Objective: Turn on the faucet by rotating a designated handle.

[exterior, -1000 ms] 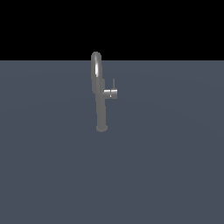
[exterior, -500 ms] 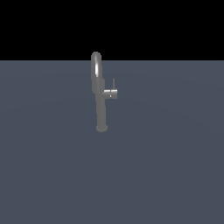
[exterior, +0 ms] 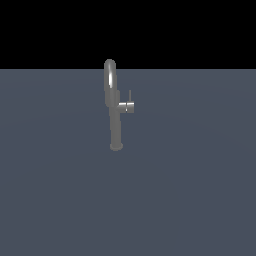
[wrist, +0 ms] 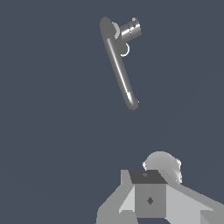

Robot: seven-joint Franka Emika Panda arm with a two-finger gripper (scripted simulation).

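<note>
The faucet (exterior: 115,120) is a slim grey post on a small round base, with an arched loop spout at its top. The handle (exterior: 126,106) is a short stub that sticks out towards the exterior view's right, and a thin pin stands up from its end. The wrist view looks down on the faucet (wrist: 119,65) and the handle (wrist: 131,30) from well away. Grey parts of my gripper (wrist: 151,194) fill that view's lower edge, far from the faucet and touching nothing. I cannot make out how the jaws stand. The gripper is out of the exterior view.
A flat, dark grey-blue floor (exterior: 200,190) surrounds the faucet on all sides. Above its far edge there is only black background.
</note>
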